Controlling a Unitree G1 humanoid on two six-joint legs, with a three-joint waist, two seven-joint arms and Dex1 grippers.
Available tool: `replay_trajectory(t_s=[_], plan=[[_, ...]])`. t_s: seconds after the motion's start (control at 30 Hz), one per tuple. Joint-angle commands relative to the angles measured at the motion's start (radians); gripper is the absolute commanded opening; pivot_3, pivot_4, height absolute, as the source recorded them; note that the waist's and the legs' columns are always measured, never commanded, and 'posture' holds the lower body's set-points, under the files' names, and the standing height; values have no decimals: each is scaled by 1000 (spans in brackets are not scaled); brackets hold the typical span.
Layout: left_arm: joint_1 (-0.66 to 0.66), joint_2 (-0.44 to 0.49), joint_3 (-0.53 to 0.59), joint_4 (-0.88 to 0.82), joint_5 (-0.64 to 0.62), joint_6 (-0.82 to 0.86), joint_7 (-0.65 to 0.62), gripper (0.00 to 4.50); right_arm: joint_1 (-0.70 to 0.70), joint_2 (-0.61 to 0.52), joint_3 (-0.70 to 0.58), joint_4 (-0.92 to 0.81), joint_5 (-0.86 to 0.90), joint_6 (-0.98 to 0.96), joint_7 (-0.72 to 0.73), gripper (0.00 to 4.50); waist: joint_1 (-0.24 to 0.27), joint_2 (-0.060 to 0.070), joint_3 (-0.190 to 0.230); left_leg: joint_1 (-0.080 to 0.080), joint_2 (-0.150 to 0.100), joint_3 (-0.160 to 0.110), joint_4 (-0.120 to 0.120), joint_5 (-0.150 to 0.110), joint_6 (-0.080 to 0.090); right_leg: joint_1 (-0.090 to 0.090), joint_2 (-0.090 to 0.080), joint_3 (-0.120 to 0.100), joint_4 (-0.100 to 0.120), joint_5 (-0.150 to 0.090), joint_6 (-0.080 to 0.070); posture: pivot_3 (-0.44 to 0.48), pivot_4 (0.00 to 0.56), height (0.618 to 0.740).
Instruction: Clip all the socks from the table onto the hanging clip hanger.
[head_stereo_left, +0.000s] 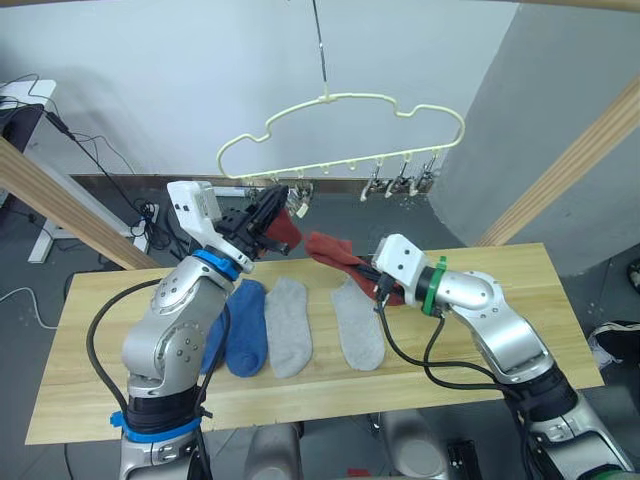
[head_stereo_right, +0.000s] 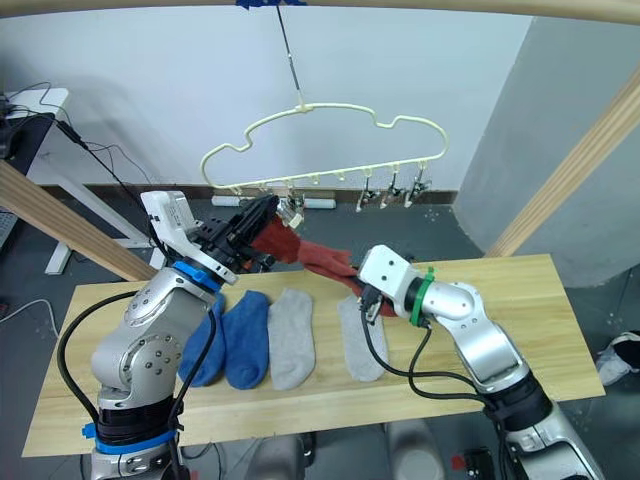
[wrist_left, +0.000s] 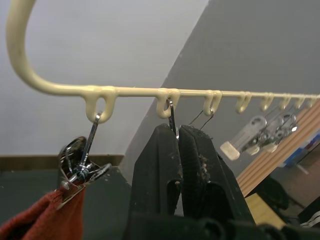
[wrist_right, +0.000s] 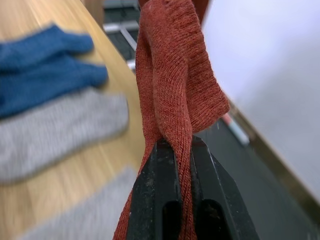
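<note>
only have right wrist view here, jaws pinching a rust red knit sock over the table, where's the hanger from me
Observer: The thin cream-yellow wire clip hanger hangs higher than the right gripper, beyond the far edge of the pale wooden plank table.
Operator: any clip ready for it
Observer: The left gripper is up at the hanger's rail, jaws shut on a small metal clip next to the end one.
Operator: and the other rust sock
Observer: The second rust red sock already hangs from the end clip, right beside the left gripper.
</note>
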Motion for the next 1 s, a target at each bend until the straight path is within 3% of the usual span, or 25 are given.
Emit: replay_trajectory(t_s=[0.03, 0.37, 1.0], plan=[[-21, 15, 11, -87, -64, 25, -5, 0, -29, 28, 10, 29, -5, -30, 3, 32, 0, 0, 0, 0, 0, 0, 0, 0, 0, 0, 0, 0, 0, 0, 0, -242, 329, 740], [-10, 29, 22, -93, -81, 50, -2, 0, -103, 108, -7, 105, -6, -62, -22, 32, -2, 0, 0, 0, -1, 1, 0, 0, 0, -1, -1, 1, 0, 0, 0, -235, 327, 740], [0, 42, 24, -85, -74, 44, -15, 0, -66, 65, -33, 63, 7, -62, -17, 32, -3, 0, 0, 0, -1, 1, -1, 0, 0, -1, -1, 1, 0, 0, 0, -237, 327, 740]])
